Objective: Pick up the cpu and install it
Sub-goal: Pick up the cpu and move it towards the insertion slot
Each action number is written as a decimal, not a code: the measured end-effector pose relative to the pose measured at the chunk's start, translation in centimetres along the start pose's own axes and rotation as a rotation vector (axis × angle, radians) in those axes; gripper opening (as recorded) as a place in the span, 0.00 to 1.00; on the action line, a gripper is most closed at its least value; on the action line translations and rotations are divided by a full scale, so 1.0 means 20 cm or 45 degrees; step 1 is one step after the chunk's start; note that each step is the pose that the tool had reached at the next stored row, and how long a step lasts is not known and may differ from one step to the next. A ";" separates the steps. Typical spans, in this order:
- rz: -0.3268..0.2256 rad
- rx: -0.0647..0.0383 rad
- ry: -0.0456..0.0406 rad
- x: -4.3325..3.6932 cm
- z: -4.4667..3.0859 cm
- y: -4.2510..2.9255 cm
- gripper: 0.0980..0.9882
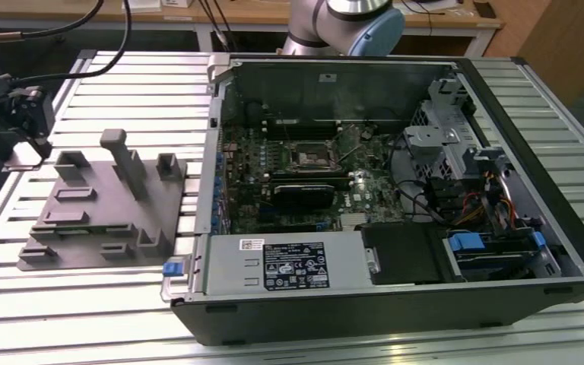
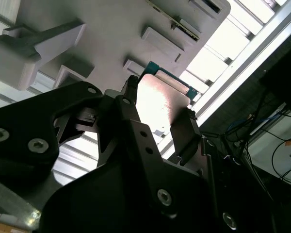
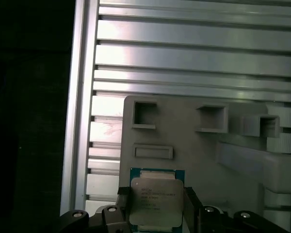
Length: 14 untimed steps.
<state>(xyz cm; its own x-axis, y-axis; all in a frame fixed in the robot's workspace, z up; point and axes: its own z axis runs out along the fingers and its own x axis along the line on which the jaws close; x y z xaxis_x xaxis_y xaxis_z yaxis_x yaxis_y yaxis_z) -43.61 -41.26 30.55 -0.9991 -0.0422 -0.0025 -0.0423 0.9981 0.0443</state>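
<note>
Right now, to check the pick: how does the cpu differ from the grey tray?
The cpu is far smaller than the grey tray. The cpu's top is shiny metal, green-rimmed; the tray is matt grey with raised pockets. The gripper holds the cpu; the tray lies on the slatted table. Both are squarish.

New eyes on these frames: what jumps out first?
The open computer case takes up the exterior view's right, its motherboard exposed, on a slotted aluminium table. In both wrist views the gripper is closed on the cpu, its silvery top facing the camera, above the grey plastic tray.
</note>
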 end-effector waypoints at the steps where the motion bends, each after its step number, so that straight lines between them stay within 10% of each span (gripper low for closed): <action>1: 0.000 0.000 0.000 0.000 -0.006 0.000 0.48; 14: 0.000 -0.002 0.000 -0.001 -0.127 0.006 0.48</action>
<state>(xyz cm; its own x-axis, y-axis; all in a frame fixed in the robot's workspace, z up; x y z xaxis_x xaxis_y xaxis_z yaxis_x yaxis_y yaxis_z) -43.60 -41.26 33.09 -0.9991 -0.0422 -0.0027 -0.0423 0.9981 0.0456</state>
